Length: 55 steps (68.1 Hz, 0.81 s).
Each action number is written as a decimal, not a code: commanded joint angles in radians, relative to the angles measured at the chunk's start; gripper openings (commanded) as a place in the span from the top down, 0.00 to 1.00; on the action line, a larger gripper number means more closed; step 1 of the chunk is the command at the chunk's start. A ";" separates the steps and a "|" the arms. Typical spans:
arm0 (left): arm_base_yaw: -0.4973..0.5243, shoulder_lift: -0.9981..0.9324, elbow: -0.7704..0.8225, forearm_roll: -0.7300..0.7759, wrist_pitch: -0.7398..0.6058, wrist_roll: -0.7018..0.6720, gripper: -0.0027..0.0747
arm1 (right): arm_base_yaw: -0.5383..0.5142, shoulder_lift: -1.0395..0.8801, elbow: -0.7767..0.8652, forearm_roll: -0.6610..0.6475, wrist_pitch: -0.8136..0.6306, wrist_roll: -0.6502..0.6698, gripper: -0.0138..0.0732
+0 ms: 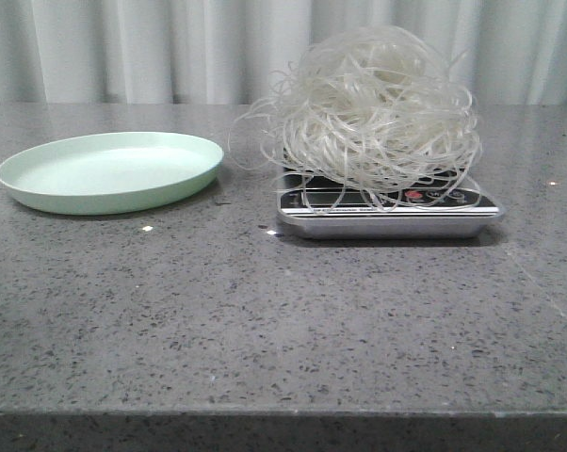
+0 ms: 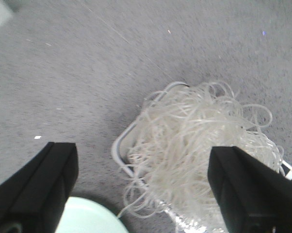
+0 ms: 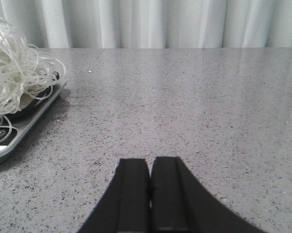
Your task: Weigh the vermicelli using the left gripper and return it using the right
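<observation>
Fluffy whitish glass-noodle vermicelli tangle (image 1: 370,108) is sitting light and springy on the silver scale (image 1: 389,215), wanting a mid-dome pinch; left gripper (image 2: 141,187) is gaping empty, right gripper (image 3: 150,194) is pressed closed.

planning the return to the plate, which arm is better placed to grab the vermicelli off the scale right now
By position, the left: its open gripper hangs directly above the vermicelli on the scale. The right gripper is shut, low over bare table beside the scale, so it must open and travel, though the return is assigned to it.

Translucent, glossy vermicelli (image 1: 373,108) tops a brushed-metal scale (image 1: 389,212); beside it a smooth matt plastic plate (image 1: 111,171) on polished speckled stone table (image 1: 265,320).
</observation>
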 commanded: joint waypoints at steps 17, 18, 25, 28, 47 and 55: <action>0.168 -0.274 0.258 -0.043 -0.086 -0.004 0.29 | -0.005 -0.015 -0.007 -0.004 -0.082 -0.004 0.67; 0.177 -0.295 0.283 -0.048 -0.098 -0.004 0.29 | -0.005 -0.015 -0.007 -0.004 -0.082 -0.004 0.67; 0.244 -0.408 0.468 -0.078 -0.207 0.001 0.29 | -0.005 -0.015 -0.007 -0.004 -0.082 -0.004 0.67; 0.265 -0.452 0.536 -0.083 -0.247 0.003 0.29 | -0.005 -0.015 -0.007 -0.004 -0.082 -0.004 0.67; 0.395 -0.804 0.990 -0.057 -0.535 0.003 0.29 | -0.005 -0.015 -0.007 -0.004 -0.081 -0.004 0.67; 0.430 -0.944 1.156 -0.031 -0.635 0.003 0.29 | -0.005 -0.015 -0.007 -0.004 -0.081 -0.004 0.67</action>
